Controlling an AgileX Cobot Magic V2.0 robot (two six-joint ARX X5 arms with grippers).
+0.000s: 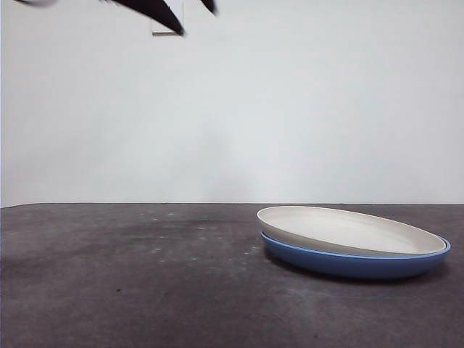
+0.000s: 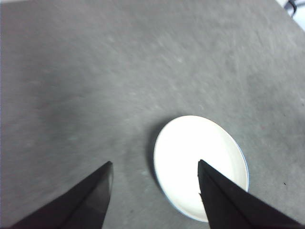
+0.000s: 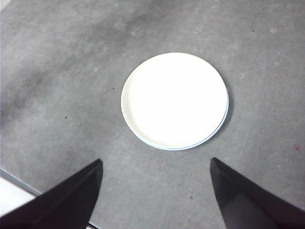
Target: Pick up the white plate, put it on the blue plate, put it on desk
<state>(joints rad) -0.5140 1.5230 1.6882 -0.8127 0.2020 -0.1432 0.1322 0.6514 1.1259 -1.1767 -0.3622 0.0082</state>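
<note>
A wide, shallow, round cream plate (image 1: 348, 230) rests on top of a round, glossy blue plate (image 1: 355, 262) of about the same size. The upper plate sits slightly off-centre and tilted, so the lower plate's rim shows beneath it along the near and right side. The stacked pair lies on a broad, flat, dark grey, mottled desk (image 1: 130, 283), toward the right of the front view. A pale wall stands behind the desk's far edge. In both wrist views the stack (image 2: 200, 164) (image 3: 174, 101) lies on the desk well below each pincer, apart from both.
</note>
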